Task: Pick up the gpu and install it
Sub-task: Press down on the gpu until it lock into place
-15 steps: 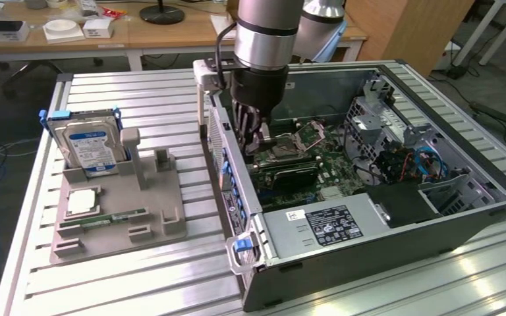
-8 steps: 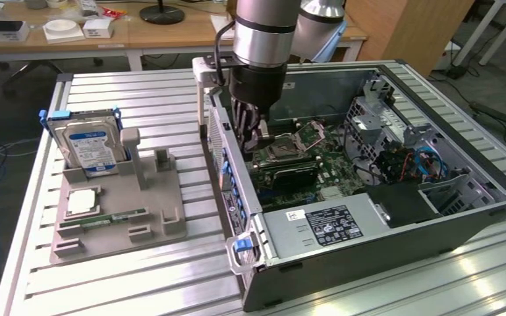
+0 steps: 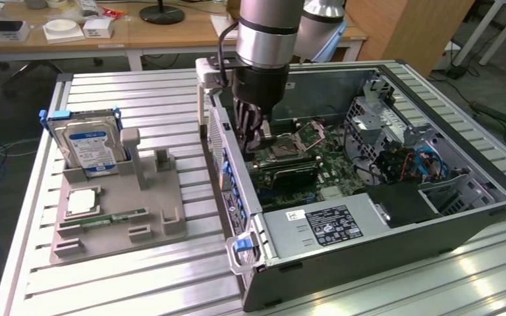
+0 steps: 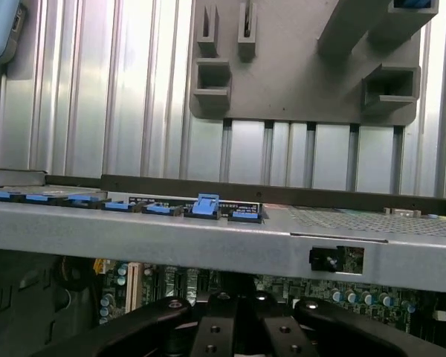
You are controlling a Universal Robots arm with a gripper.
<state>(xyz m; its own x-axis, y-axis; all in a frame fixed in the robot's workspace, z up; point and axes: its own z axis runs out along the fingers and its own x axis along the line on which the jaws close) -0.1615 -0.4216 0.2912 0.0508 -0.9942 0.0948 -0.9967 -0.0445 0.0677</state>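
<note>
Slatted metal table [image 3: 147,276]; clenched hand [image 3: 257,146] inside computer case [image 3: 394,257], above motherboard [image 3: 310,174].

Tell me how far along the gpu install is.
The gripper is shut and lowered inside the computer case, just above the motherboard. The gray holder tray has empty slots. I cannot tell whether the gpu is seated yet.

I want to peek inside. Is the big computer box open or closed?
Open. The computer case lies on its side with no side cover, so the green motherboard shows, and the robot's hand reaches inside.
</note>
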